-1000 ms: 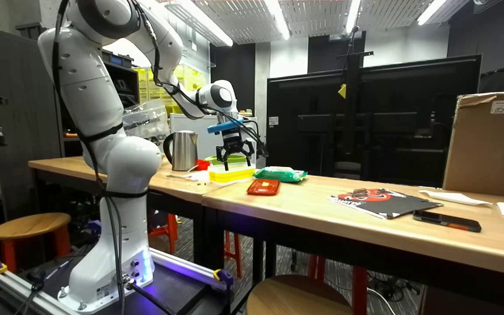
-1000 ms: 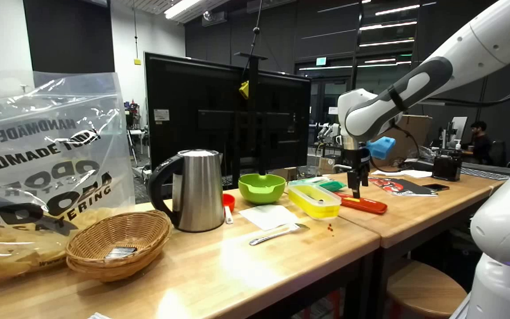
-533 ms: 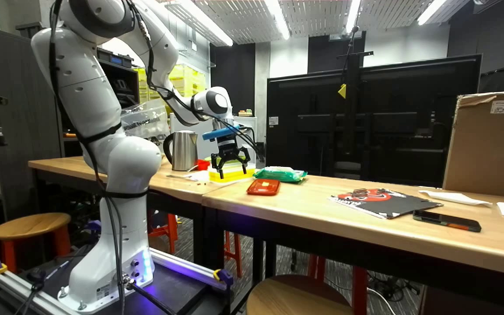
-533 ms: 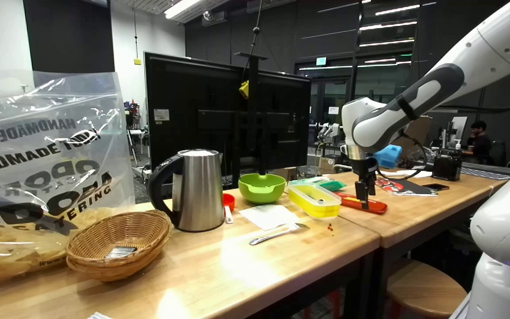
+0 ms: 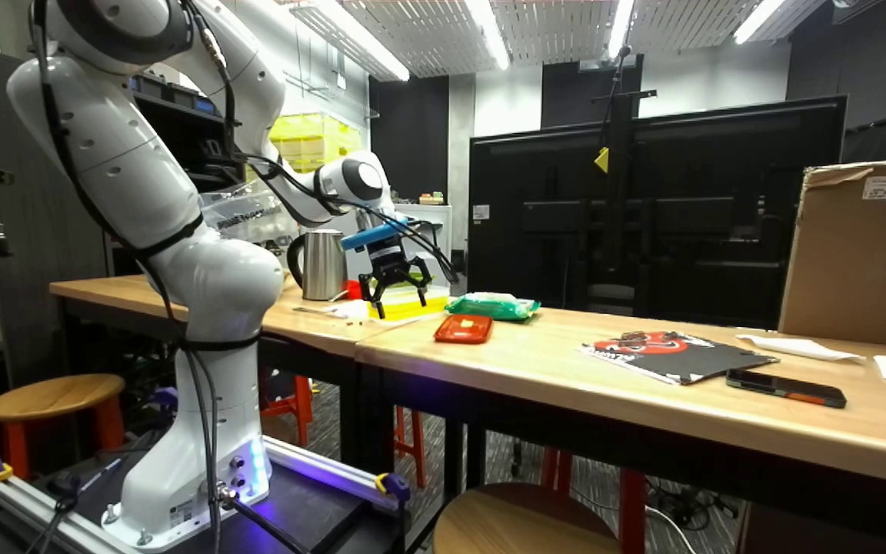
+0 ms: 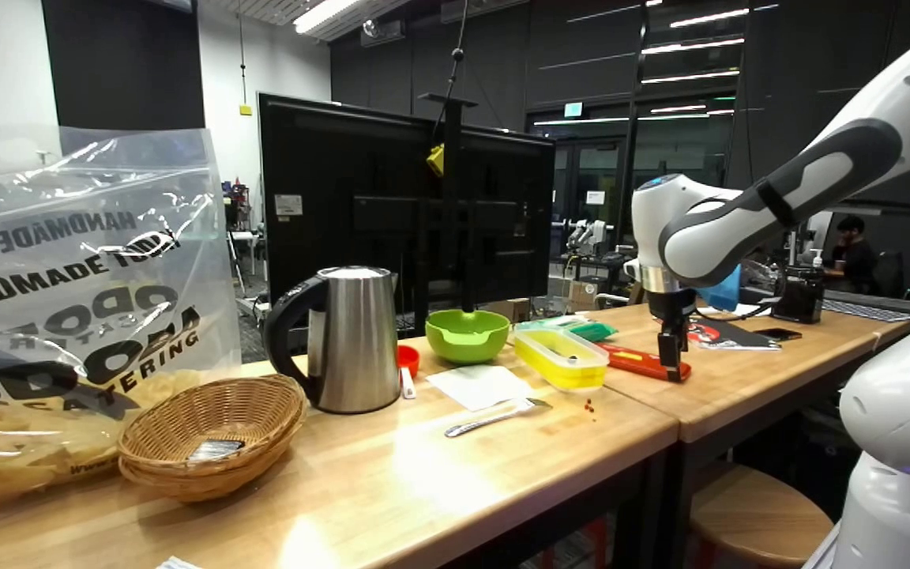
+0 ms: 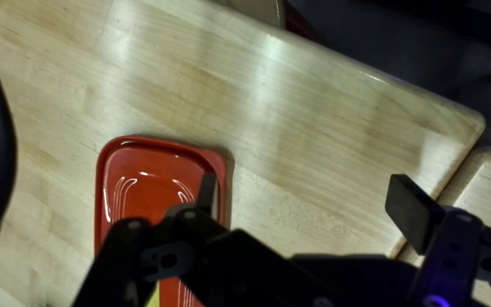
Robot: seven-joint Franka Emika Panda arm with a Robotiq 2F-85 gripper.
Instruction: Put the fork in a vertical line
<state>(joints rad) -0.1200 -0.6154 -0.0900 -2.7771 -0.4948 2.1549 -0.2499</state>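
A thin silver utensil (image 6: 498, 417) lies flat on the wooden table beside a white napkin (image 6: 479, 385); it shows small in an exterior view (image 5: 318, 311). I cannot tell whether it is the fork. It is out of the wrist view. My gripper (image 5: 401, 309) points down, open and empty, above the table near the seam between the two tabletops. It also shows edge-on in an exterior view (image 6: 672, 370). In the wrist view the gripper (image 7: 309, 202) has its fingers wide apart with bare wood between them; one finger overlaps the edge of a red tray (image 7: 151, 196).
A yellow container (image 6: 562, 359), a green packet (image 5: 493, 306) and a green bowl (image 6: 467, 336) stand near the gripper. A steel kettle (image 6: 356, 340), a red cup (image 6: 407, 359) and a wicker basket (image 6: 210, 442) stand farther along. A magazine (image 5: 674, 355) and phone (image 5: 785, 388) lie opposite.
The arm has drawn back toward its base and come down lower. The gripper has moved toward the near table edge and stays open. The objects on the table have not moved.
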